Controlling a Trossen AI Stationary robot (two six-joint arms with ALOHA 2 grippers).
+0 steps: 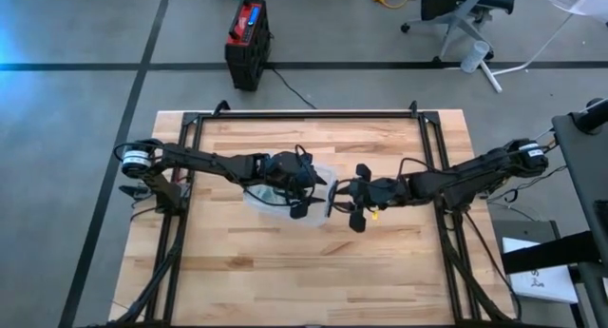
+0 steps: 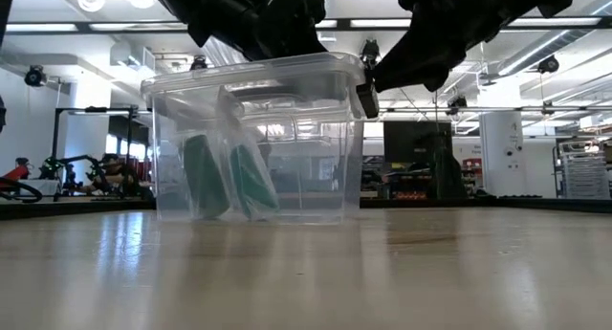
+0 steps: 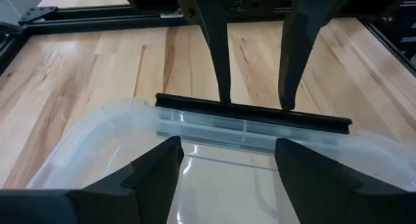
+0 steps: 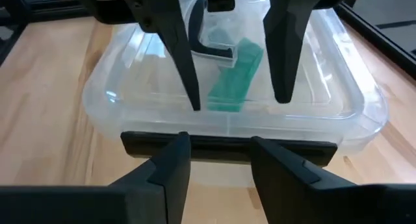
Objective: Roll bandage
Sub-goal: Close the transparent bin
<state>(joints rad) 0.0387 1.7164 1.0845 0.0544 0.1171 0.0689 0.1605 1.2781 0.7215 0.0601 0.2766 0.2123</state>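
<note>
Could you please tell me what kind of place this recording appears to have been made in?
Probably a robotics lab or workshop. A wooden table stands on a grey concrete floor marked with tape lines, an office chair sits behind it, and racks of equipment fill the large room beyond.

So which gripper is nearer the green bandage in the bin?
Left. The left gripper hangs over the clear bin above the green bandage; the right gripper sits at the bin's black latch, outside.

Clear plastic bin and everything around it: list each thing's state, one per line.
Clear plastic bin: upright on the table, clear lid on.
Green bandage: lying inside the bin.
Black latch: at the bin's rim.
Left gripper: open, above the bin.
Right gripper: fingers at the latch's outer side.
</note>
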